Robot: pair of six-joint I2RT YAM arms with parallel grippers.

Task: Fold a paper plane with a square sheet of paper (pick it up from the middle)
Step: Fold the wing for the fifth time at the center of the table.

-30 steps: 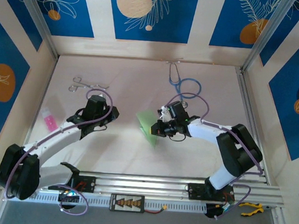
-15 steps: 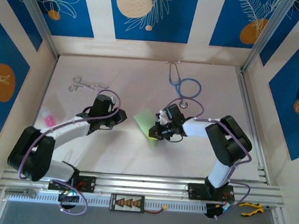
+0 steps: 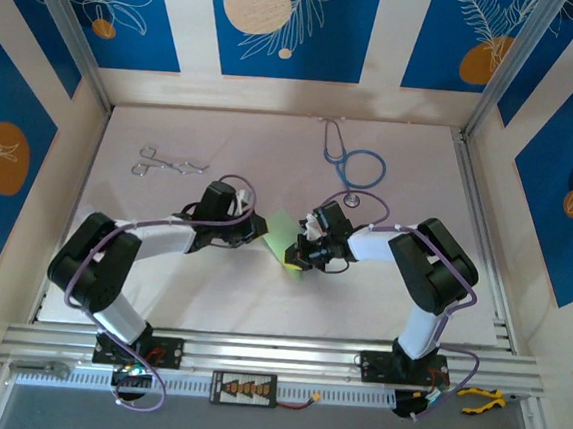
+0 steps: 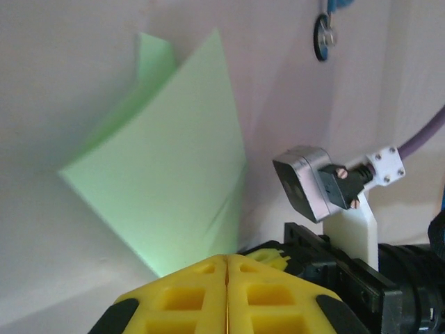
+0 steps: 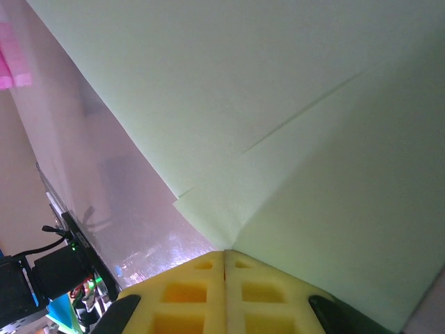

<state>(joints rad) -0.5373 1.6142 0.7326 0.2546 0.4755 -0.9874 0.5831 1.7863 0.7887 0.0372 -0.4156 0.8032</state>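
Top external view: the thin, pale green square sheet of paper [image 3: 281,232] stands tilted up off the white table [image 3: 273,143] between both arms. The right hand [image 5: 224,254] is clamped on its edge. The left hand [image 4: 227,259] is pressed together at the sheet, though I cannot tell if it pinches it.

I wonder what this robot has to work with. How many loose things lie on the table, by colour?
Green: 1, paper
Blue: 1, stethoscope
Silver: 1, forceps
Pink: 1, small thing
Total: 4
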